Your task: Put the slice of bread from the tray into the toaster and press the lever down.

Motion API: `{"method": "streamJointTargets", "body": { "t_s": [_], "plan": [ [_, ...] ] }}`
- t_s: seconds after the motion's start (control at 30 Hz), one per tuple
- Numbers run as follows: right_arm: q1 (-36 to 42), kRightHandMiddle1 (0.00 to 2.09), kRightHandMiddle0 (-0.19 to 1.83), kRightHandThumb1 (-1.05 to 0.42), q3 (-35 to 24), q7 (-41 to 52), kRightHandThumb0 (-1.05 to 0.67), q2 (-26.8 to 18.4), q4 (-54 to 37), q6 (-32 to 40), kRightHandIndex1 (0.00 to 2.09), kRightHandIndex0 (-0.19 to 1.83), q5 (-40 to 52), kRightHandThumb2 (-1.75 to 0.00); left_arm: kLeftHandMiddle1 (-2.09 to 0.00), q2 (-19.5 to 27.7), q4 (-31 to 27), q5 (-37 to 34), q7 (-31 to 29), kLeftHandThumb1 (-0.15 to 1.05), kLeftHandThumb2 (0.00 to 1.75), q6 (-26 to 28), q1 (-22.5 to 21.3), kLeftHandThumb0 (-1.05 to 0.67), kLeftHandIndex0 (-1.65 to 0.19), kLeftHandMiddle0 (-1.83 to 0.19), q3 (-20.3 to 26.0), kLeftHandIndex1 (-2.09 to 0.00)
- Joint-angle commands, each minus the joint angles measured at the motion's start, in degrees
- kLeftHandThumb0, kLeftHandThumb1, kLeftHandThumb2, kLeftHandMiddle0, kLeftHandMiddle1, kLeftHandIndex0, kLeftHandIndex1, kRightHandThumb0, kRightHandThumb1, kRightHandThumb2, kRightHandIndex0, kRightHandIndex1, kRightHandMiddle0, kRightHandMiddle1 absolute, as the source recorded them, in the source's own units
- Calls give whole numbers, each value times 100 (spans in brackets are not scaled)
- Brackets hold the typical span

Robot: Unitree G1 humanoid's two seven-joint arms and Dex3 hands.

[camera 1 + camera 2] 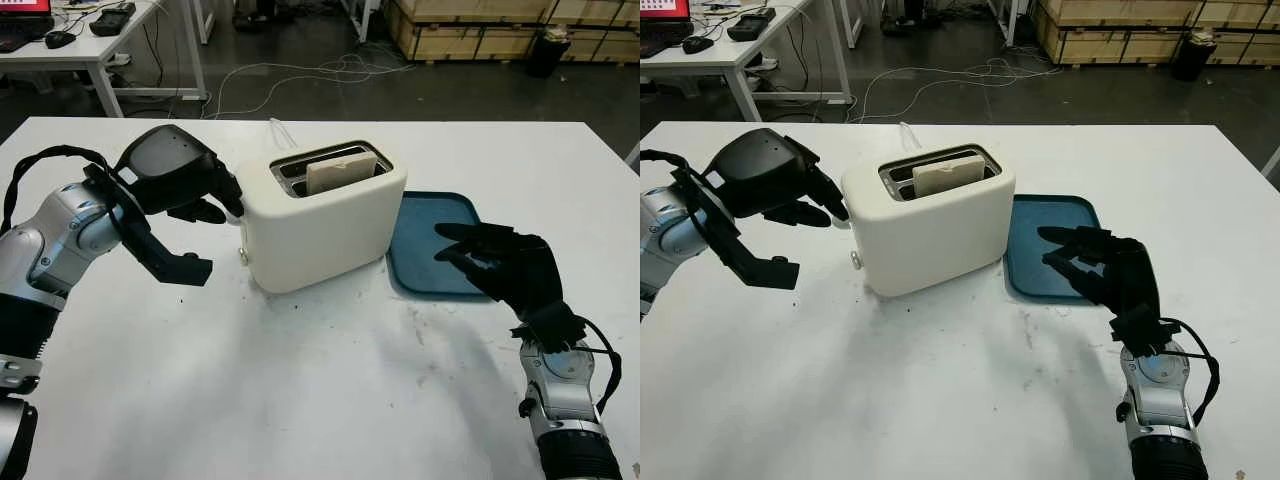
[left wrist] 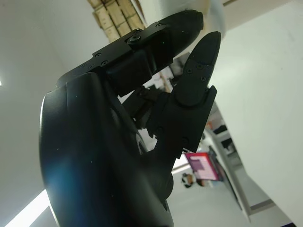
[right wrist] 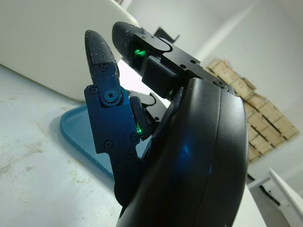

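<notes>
Two open hands hold nothing: left hand beside the toaster, right hand over the blue tray. Bread sits in the slot.

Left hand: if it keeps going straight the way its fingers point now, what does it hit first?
Most likely the toaster. The left hand is open at the toaster's left end, fingers aimed at that end wall, with nothing between. Whether they already touch is unclear; depth is hard to judge.
</notes>
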Motion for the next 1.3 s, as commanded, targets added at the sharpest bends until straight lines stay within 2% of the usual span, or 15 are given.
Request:
{"method": "streamJointTargets", "body": {
  "t_s": [0.0,0.47,0.77,1.27],
  "plan": [
    [-26,0,109,-92,4,18,-51,25,-89,50,89,87,79,0,-152,59,45,86,107,75,0,-5,-51,-40,-134,-95,-33,-1],
    [-13,0,109,-92,-9,26,-50,18,-52,25,91,86,79,0,-161,-25,361,133,417,73,0,-189,-77,-39,-136,-94,-218,-1],
    [-21,0,109,-92,-19,55,-49,42,32,-81,90,87,95,0,-172,-27,498,131,572,66,0,-287,-73,-33,-140,-91,-351,-2],
    [-4,0,109,-92,-8,42,-49,40,32,-83,89,87,57,0,-168,-102,522,70,504,65,0,-225,113,-30,-142,-90,-427,-2]
  ]
}}
